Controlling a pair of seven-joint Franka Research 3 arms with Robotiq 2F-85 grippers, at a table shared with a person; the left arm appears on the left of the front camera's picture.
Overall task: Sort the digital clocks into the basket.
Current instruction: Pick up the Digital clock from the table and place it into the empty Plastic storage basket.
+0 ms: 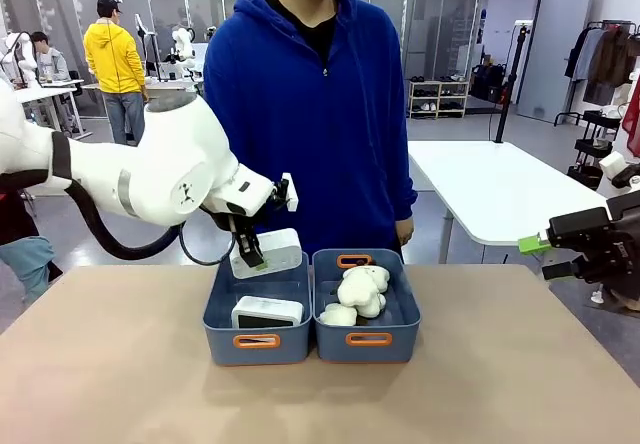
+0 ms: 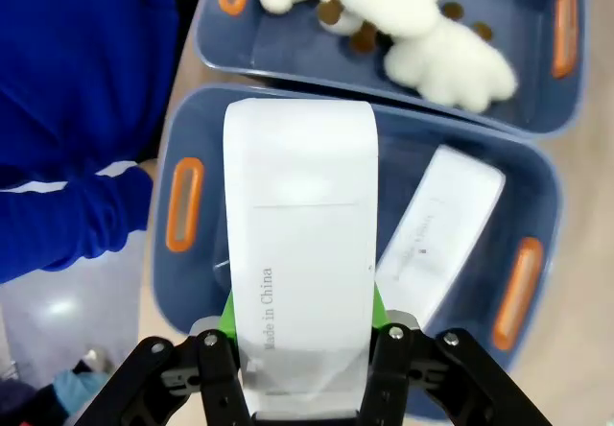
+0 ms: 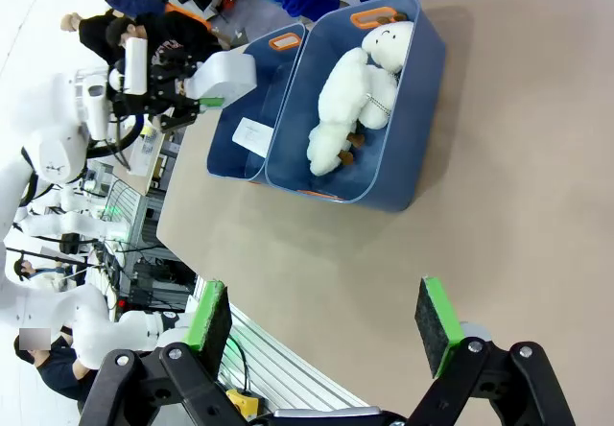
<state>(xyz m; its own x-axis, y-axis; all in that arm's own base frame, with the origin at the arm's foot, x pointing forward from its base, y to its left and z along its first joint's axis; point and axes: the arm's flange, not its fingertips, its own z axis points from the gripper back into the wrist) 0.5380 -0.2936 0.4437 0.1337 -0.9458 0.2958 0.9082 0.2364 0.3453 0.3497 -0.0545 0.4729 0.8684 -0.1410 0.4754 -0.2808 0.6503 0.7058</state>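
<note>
My left gripper (image 1: 252,254) is shut on a white digital clock (image 1: 268,251) and holds it just above the far end of the left basket (image 1: 221,316). In the left wrist view the held clock (image 2: 299,234) hangs from the gripper (image 2: 302,354) over the basket (image 2: 204,129), its back face with print toward the camera. A second digital clock (image 1: 267,311) (image 2: 439,229) lies inside that basket near its front. At the table's right edge my right gripper (image 1: 541,254) (image 3: 323,319) stands open and holds nothing.
An identical bin (image 1: 392,326) touches the basket's right side and holds white plush toys (image 1: 360,289) (image 3: 350,100). A person in a blue hoodie (image 1: 310,104) stands right behind both bins. Bare tabletop (image 1: 320,404) stretches in front of them.
</note>
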